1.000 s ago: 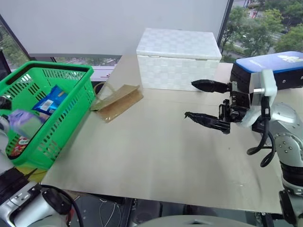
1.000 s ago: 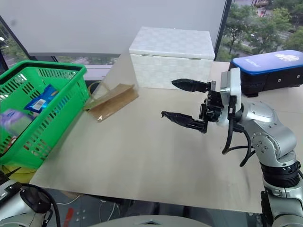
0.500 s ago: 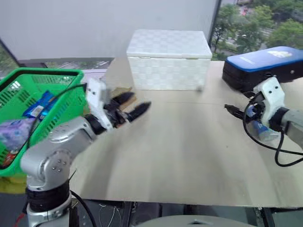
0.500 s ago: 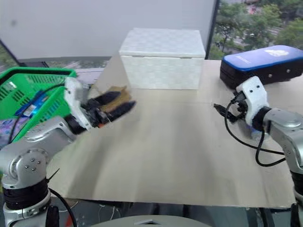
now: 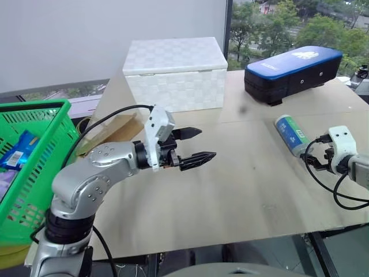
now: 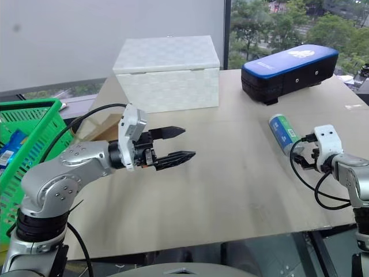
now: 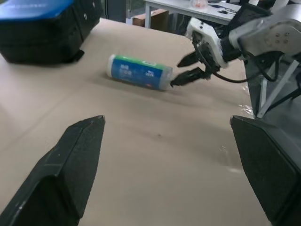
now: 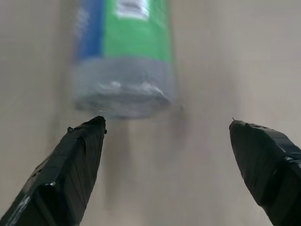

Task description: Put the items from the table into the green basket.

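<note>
Beige and broad, the worktop [image 5: 242, 190] carries a can [image 5: 290, 134] lying on its side at about three o'clock, with green, blue and white on its label. Near its end, at about four o'clock, the right gripper [image 7: 187, 67] hovers with its jaws spread wide and nothing between them; in the right wrist view the can's grey end sits just ahead of the two black fingers [image 8: 75, 174], with a gap between them and the can.

At about nine o'clock the left gripper [image 5: 193, 145] reaches over the middle of the worktop, its jaws also spread and empty, touching nothing. Behind its arm a flat brown paper bag [image 5: 112, 130] lies on the worktop at about ten o'clock, partly hidden. Beyond the worktop's nine o'clock edge stands the green basket [image 5: 34, 167], with a blue packet [image 5: 17, 151] inside it.

At twelve o'clock sits a white woven box [image 5: 174, 74] with its lid on, and at about two o'clock a long black case [image 5: 293, 67] with a blue top, well apart from the can.
</note>
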Available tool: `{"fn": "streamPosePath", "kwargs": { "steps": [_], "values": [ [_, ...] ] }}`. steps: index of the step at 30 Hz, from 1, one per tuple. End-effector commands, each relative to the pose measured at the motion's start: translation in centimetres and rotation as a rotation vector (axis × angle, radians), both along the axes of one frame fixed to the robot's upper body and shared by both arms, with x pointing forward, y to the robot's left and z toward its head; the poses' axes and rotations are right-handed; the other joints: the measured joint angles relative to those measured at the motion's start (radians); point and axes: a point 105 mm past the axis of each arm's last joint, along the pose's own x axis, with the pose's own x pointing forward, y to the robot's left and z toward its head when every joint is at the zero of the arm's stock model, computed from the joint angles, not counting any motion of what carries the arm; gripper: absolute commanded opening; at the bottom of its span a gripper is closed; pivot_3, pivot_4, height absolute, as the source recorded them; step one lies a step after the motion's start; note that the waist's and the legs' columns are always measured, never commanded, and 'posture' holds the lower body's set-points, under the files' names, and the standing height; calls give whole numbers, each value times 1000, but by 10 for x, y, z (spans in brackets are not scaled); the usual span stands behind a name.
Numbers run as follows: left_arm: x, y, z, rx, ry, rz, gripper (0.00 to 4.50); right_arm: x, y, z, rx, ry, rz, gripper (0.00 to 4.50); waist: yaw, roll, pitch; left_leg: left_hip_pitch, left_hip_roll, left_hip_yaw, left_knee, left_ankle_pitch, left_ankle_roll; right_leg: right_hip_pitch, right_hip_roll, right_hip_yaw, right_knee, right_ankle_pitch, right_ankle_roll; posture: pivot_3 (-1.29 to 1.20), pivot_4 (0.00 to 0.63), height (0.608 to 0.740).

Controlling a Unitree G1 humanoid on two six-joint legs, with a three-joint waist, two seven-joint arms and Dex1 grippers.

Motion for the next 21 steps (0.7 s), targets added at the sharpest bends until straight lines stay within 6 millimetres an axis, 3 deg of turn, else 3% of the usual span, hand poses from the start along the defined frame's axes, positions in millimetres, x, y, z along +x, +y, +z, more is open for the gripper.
{"fn": "streamPosePath", "kwargs": {
  "steps": [1, 5, 14, 21],
  "values": [
    [0, -1, 6, -6, -39, -22, 4420, 15, 8, 21, 36, -112, 47, 4500, -7, 0, 0, 0, 1, 1, 0, 0, 0, 0, 0, 1, 0, 0, 0, -51, 60, 740],
    [0, 1, 6, -12, -33, -13, 4420, 13, 31, 30, 133, -124, 177, 4500, -9, 1, 1, 0, 5, 2, 0, -2, 3, -2, 2, 4, -1, 0, 0, -52, 55, 740],
    [-1, 0, 2, -14, -24, -5, 4420, -4, 37, 37, 149, -93, 235, 4500, -5, 0, 1, -1, 6, 2, 0, -2, 3, -2, 7, 8, -1, 0, 1, -56, 45, 740],
    [0, -6, 0, -26, -18, -8, 4420, 32, 50, 34, 181, -114, 191, 4500, -21, 0, 1, 2, 6, 4, 0, -2, 3, -2, 12, 14, 0, -2, 4, -51, 34, 740]
  ]
}}
